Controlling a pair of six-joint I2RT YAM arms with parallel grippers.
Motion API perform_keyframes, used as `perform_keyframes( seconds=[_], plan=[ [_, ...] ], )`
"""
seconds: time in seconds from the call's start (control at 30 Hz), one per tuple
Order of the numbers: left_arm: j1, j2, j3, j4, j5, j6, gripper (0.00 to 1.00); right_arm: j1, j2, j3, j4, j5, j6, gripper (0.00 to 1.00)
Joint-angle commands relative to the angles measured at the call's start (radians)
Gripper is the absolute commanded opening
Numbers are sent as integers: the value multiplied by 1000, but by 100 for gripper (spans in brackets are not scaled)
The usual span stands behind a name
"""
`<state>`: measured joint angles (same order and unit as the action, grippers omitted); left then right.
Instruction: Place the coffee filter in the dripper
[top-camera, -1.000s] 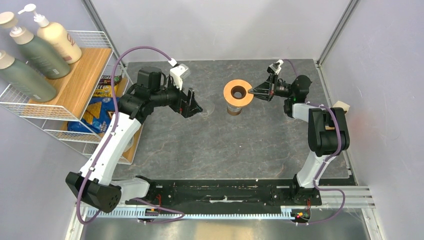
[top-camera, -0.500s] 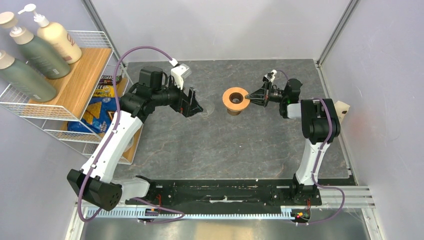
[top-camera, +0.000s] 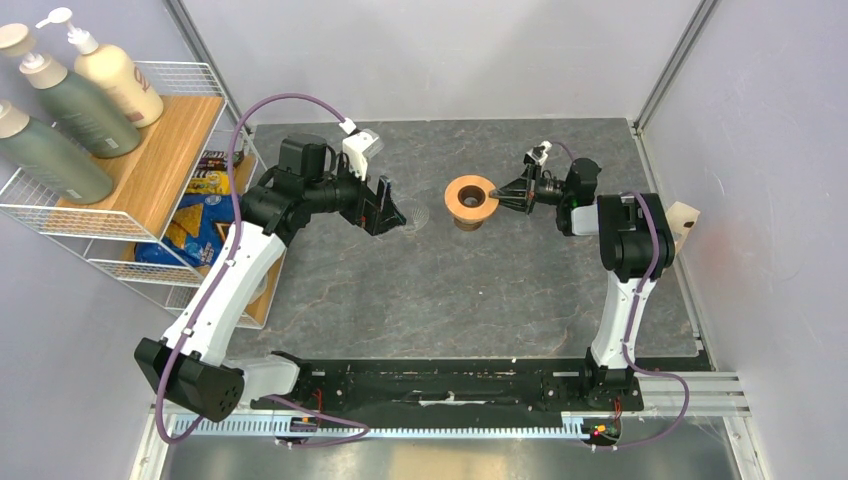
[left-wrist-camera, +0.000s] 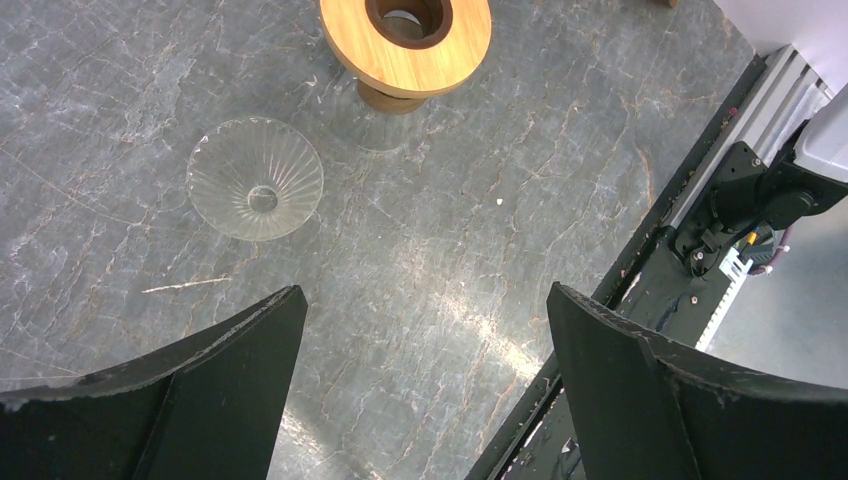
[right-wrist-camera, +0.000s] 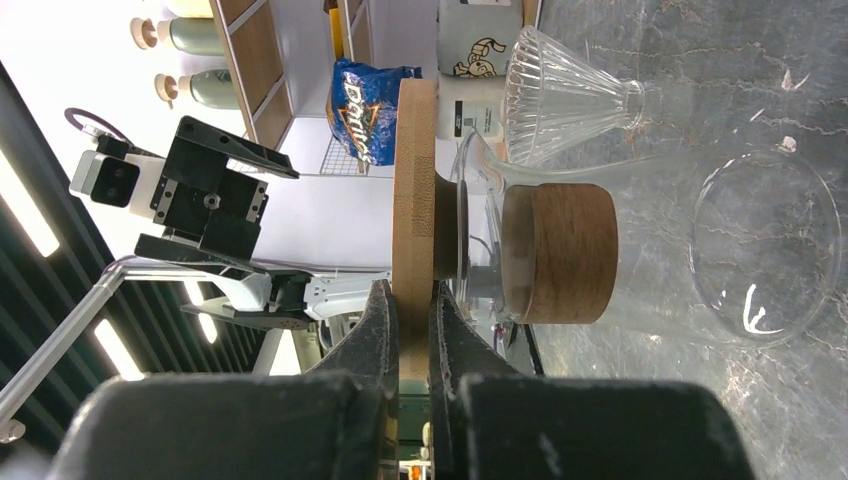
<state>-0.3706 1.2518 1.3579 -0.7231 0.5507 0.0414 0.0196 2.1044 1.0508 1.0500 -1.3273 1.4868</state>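
Observation:
The dripper's clear ribbed glass cone (top-camera: 415, 212) stands apart on the table, without its collar; it also shows in the left wrist view (left-wrist-camera: 255, 190) and the right wrist view (right-wrist-camera: 560, 95). The flat light-wood ring (top-camera: 470, 194) lies on a short glass cup with a brown band (top-camera: 467, 221). My right gripper (top-camera: 497, 194) is shut on the ring's rim (right-wrist-camera: 415, 190), just above the cup's band (right-wrist-camera: 560, 252). My left gripper (top-camera: 388, 210) is open and empty, just left of the glass cone (left-wrist-camera: 425, 300). The coffee filter is out of view.
A wire rack with a wooden shelf (top-camera: 150, 170) and several bottles stands at the left, with a blue chips bag (top-camera: 190, 235) under it. A small beige object (top-camera: 683, 213) sits at the right wall. The black base rail (top-camera: 450, 385) runs along the near edge.
My right gripper has come down with the wooden ring, which was held higher above the cup and now rests on it. The left arm has barely moved.

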Motion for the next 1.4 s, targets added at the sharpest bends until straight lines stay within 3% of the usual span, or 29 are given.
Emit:
perform_keyframes(
  seconds=[0.0, 0.53, 0.77, 0.8, 0.83, 1.13, 1.37],
  plan=[
    [4, -3, -8, 33, 3, -15, 98, 1, 0, 34, 31, -9, -34, 6],
    [4, -3, -21, 42, -1, -23, 98, 11, -65, 38, -361, 24, -327, 18],
    [4, -10, -26, 39, -14, -15, 99, 11, -134, 79, -710, 45, -588, 28],
    [4, -11, -27, 39, -14, -15, 99, 11, -140, 87, -765, 46, -630, 93],
    [5, -11, -29, 39, -14, -15, 99, 11, -146, 97, -806, 47, -669, 97],
    [6, -17, -39, 46, -9, -15, 99, 3, -190, 116, -932, 26, -749, 97],
    [45, -17, -33, 13, -14, -32, 99, -104, -297, 210, -1489, 7, -1137, 97]
  ],
)
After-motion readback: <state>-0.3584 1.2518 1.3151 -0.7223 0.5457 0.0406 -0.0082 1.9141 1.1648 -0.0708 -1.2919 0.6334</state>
